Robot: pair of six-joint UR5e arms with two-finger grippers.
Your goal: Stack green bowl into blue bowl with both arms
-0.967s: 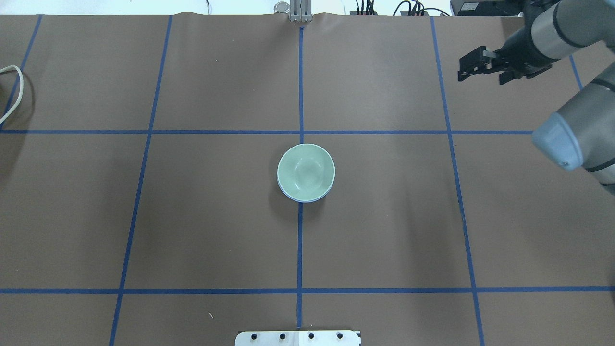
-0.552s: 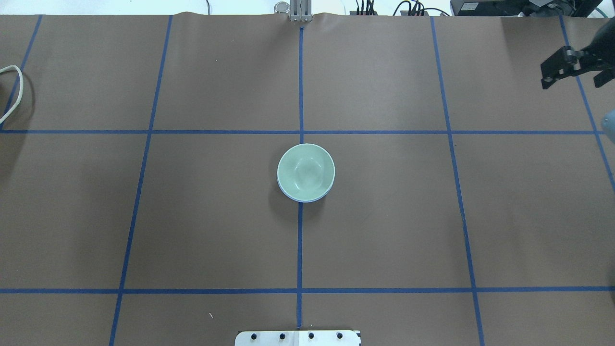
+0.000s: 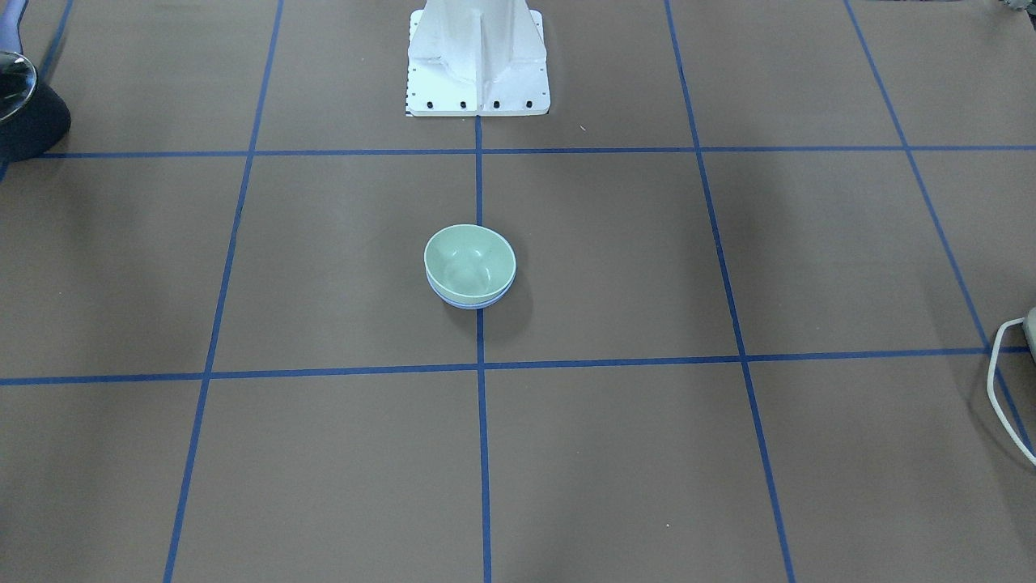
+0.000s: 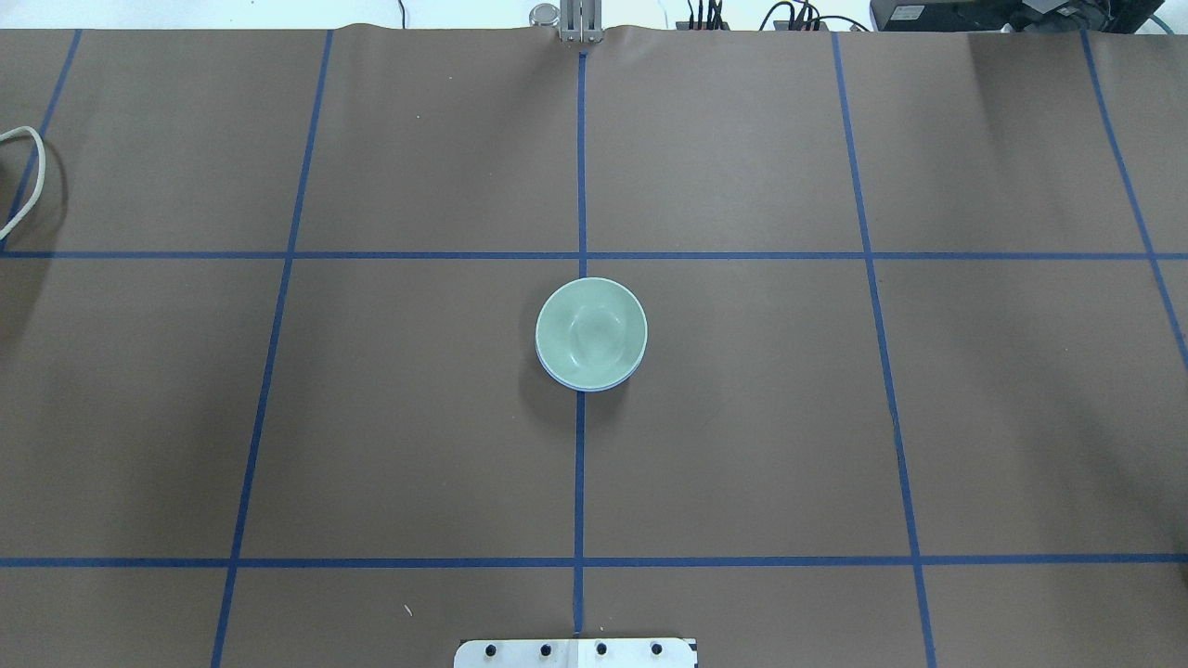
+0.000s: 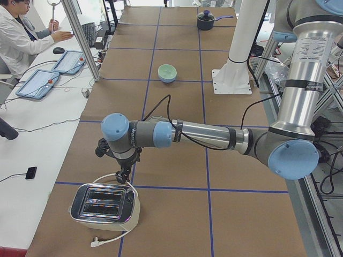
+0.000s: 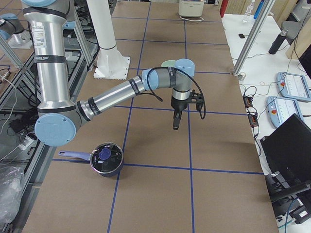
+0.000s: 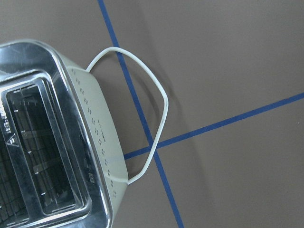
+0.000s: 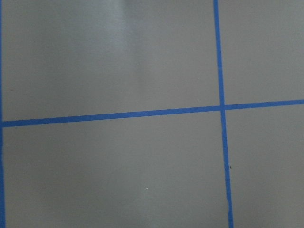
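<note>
Green bowl: you'll find the green bowl (image 4: 591, 332) sitting upright inside the other one, near the middle of the worktop (image 4: 742, 417), on the centre tape line (image 4: 579, 482).
Blue bowl: only a thin crescent of the blue bowl (image 3: 468, 300) shows under the green rim, so the stack looks seated and, in my judgement, done.
Handling: expect both to be light, stiff and glossy. The smooth plastic will likely slip under a pinch, and a nudge could slide the whole stack across the paper.
Where to hold: if you must reseat it, take the green rim, one finger inside and one outside. The walls curve away, so a grip lower down would probably squeeze off.
Left hand: the left hand (image 5: 124, 175) hangs just above the toaster (image 5: 105, 206) at the far left end. You cannot tell from this side view whether its fingers are apart or together.
Right hand: the right hand (image 6: 175, 124) points down over bare paper, well apart from the bowls. Its fingers cannot be judged either.
Around: a white cord (image 7: 156, 109) loops beside the toaster. A lidded pot (image 6: 106, 158) stands near the right arm's base.
In the way: the white pedestal (image 3: 477, 57) is the nearest thing to the stack, on the robot's side, yet well apart from it.
</note>
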